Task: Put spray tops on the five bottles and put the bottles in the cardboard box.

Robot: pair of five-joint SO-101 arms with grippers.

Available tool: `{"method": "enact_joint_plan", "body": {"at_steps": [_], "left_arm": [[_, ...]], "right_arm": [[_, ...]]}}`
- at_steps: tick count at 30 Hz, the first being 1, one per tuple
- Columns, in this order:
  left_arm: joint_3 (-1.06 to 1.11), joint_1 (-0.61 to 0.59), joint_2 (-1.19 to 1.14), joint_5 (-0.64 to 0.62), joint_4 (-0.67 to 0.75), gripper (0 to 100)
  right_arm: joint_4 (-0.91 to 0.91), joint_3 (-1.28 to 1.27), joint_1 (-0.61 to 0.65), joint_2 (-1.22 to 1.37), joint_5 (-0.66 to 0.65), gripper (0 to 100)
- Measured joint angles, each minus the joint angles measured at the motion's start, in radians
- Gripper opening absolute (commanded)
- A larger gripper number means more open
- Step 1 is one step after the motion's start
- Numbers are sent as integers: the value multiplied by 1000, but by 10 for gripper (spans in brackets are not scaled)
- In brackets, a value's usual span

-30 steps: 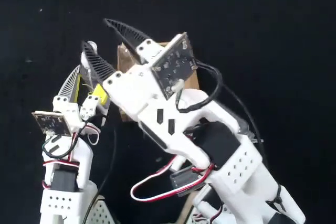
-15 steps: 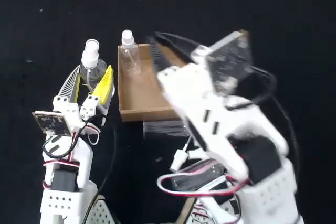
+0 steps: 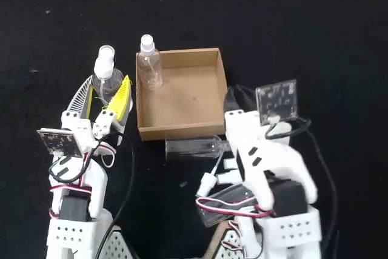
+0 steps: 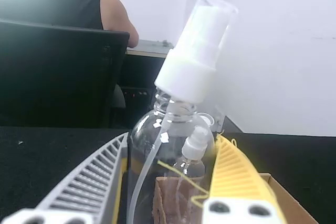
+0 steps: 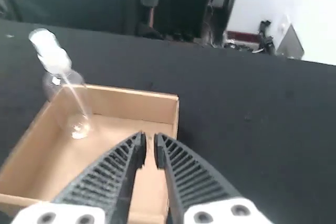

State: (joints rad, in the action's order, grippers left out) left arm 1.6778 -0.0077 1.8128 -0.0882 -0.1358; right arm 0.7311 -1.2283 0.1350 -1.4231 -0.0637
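On a black table [image 3: 315,40], left pincer [image 3: 109,83] grips a capped bottle [image 3: 105,65] beside the cardboard box [image 3: 176,130]; right pincer [image 5: 149,139] clenched.

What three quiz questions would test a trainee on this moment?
1. True or false: the left gripper is shut on a bottle bearing a spray top, outside the cardboard box.
2. How many bottles stand inside the box? A none, B one, C three.
3. Fill in: the bottle lying on the table in front of the box lacks a ___.
Key: 1 true; 2 B; 3 spray top.
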Motion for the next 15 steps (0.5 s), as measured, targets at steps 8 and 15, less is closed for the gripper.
{"method": "enact_joint_plan", "body": {"at_steps": [8,15], "left_arm": [[0,-71,0,0,120,31],[0,-92,-8,0,250,33]], "right_arm": [[-115,-262,-5,-152,-26,12],[-60,-267,-5,-222,-26,12]]}}
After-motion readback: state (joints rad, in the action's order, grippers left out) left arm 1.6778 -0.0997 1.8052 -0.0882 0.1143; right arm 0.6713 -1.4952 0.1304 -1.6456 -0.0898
